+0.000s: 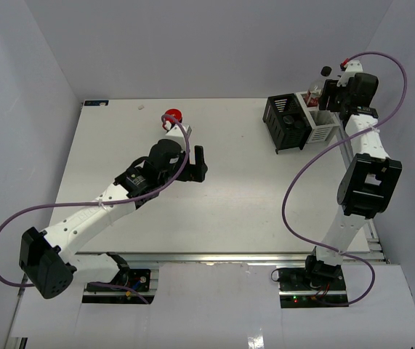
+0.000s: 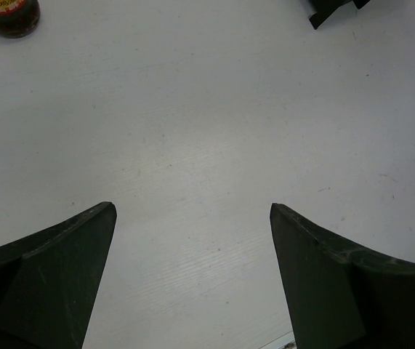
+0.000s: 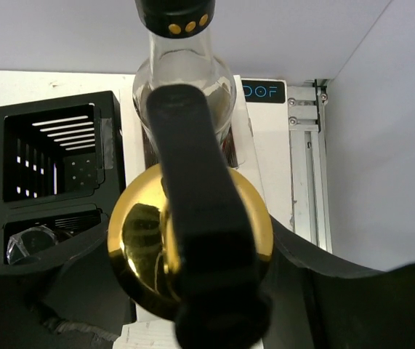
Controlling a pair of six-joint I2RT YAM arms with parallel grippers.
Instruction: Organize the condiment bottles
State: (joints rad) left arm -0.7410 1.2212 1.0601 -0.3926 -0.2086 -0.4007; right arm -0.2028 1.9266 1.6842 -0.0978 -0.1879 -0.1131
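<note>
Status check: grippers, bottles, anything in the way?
Left gripper open, low over table. Right gripper letting go of gold-topped bottle at wire rack. Red-lidded jar out on table. Black-capped bottle close behind the gold-topped one.

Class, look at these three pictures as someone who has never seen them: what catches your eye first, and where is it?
The gleaming gold-topped bottle fills the right wrist view, being released by the right jaws at the black and white rack in the far right corner of the table. Mid-table, the left jaws gape wide, holding nothing, with the red-lidded jar standing alone just beyond them.
</note>
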